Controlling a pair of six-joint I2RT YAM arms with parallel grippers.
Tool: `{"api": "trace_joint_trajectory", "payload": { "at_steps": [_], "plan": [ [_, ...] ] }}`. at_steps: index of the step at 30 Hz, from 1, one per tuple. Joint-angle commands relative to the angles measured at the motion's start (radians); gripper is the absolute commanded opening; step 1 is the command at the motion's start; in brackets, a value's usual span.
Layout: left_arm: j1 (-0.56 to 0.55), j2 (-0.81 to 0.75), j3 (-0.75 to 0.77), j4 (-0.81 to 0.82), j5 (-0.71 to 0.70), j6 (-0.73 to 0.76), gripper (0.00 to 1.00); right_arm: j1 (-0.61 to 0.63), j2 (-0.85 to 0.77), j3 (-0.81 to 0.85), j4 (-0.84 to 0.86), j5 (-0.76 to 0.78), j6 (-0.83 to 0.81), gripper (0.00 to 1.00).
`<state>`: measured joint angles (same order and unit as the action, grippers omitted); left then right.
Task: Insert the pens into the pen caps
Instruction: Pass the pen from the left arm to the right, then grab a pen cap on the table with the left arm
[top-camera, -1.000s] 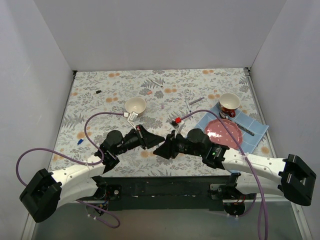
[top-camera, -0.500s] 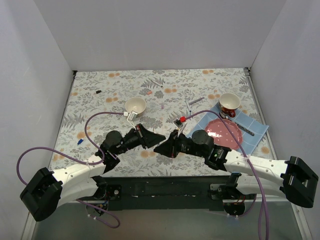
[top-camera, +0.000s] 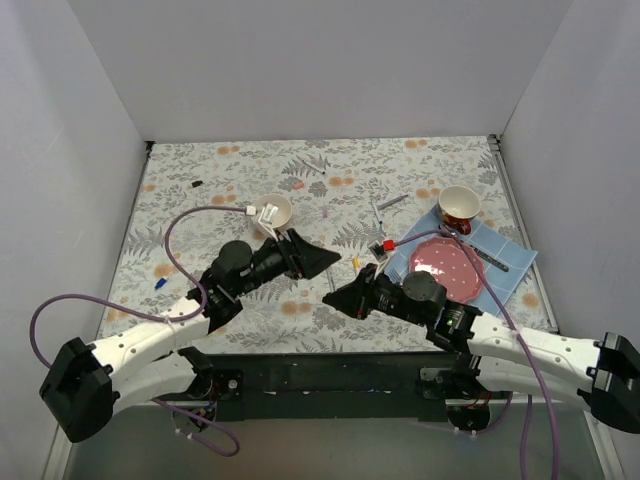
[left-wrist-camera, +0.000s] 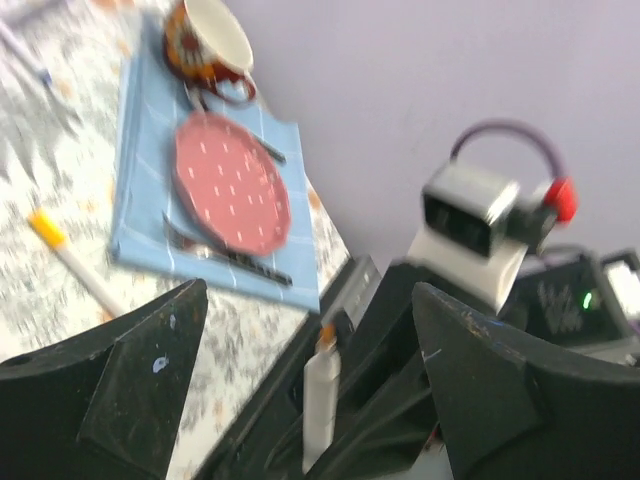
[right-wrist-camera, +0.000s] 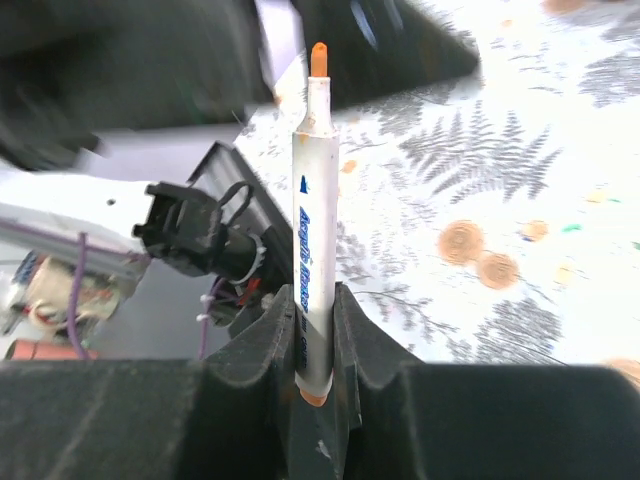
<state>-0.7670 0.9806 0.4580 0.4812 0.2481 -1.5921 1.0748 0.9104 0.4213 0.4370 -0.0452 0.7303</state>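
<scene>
My right gripper is shut on the lower end of a pen with a white barrel, and the pen's bare orange tip points away from the jaws. Seen from above, the right gripper sits low in the middle, facing my left gripper. The left gripper stands wide open and empty, and the held pen shows between its fingers. A yellow-ended pen lies on the floral cloth beside them. A blue cap, a black cap and a pink cap lie further off.
A white bowl stands just behind the left gripper. At the right, a blue napkin carries a pink plate and metal cutlery, with a red patterned cup behind. Thin pens lie near the middle back.
The left jaws have sprung open and that arm has risen a little. The right arm has moved slightly to the right with its pen. The yellow-ended pen now shows on the cloth.
</scene>
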Motion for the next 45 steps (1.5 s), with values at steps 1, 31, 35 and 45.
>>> {"api": "trace_joint_trajectory", "payload": {
  "at_steps": [1,31,35,45],
  "plan": [
    [0.017,0.074,0.283,-0.35,-0.162,0.21,0.83,-0.006,-0.119,-0.009,-0.153,0.171,-0.043,0.01],
    [0.359,1.371,1.607,-0.88,-0.337,0.802,0.62,-0.009,-0.561,0.033,-0.563,0.346,-0.282,0.01],
    [0.379,1.426,1.631,-0.872,-0.305,0.811,0.61,-0.009,-0.564,0.047,-0.572,0.364,-0.298,0.01],
    [0.385,1.452,1.545,-0.834,-0.253,0.879,0.5,-0.01,-0.539,0.043,-0.549,0.367,-0.299,0.01]
  ]
}}
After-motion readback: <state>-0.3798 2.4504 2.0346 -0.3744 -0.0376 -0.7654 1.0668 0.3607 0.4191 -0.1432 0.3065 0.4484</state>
